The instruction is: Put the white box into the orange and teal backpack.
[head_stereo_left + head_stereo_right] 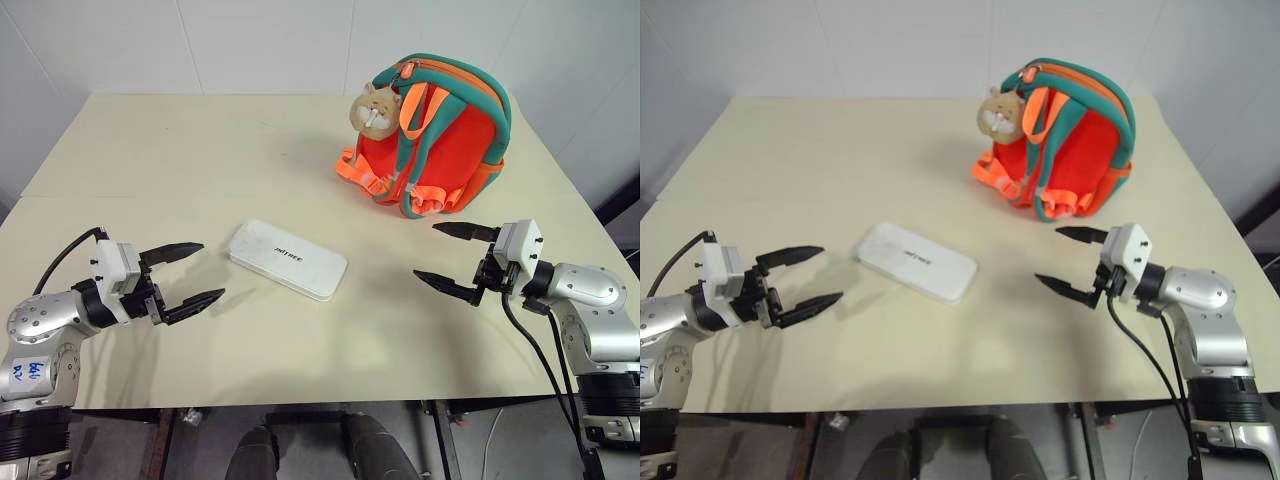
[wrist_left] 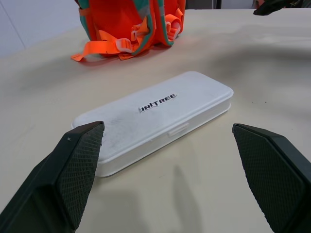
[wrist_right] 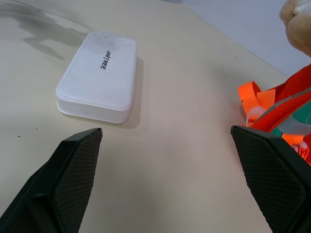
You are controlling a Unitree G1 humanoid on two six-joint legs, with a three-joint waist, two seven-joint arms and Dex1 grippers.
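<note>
The white box (image 1: 287, 259), a flat, elongated plastic case with rounded corners and small dark lettering on its lid, lies on the pale beige table (image 1: 200, 150) between our two arms, lid up and untouched. Its long axis runs on a slant: the end towards our left side sits farther from us, the end towards our right side closer. The orange and teal backpack (image 1: 432, 135), a small fabric bag with an orange-red body, teal straps and a tan plush cat charm (image 1: 376, 108) hanging near its top, stands upright well beyond the box, towards the far right of the table, straps facing us. We cannot tell from here whether its zip is open.

Our left gripper (image 1: 183, 274) hangs just above the table near the box's left end, its two black fingers spread wide and holding nothing, pointing across at the box. Our right gripper (image 1: 455, 258) is likewise wide open and empty, pointing in from the other side, but it stands farther from the box, roughly between the box's near end and the backpack.

The coming move turns on this: the left gripper is the nearer one, and the box lies straight ahead of its fingers, a long side towards it. We judge it better to span the box's narrow width than its length, which looks too long for either gripper. The right arm, closer to the backpack, seems better placed to steady or open the bag.
</note>
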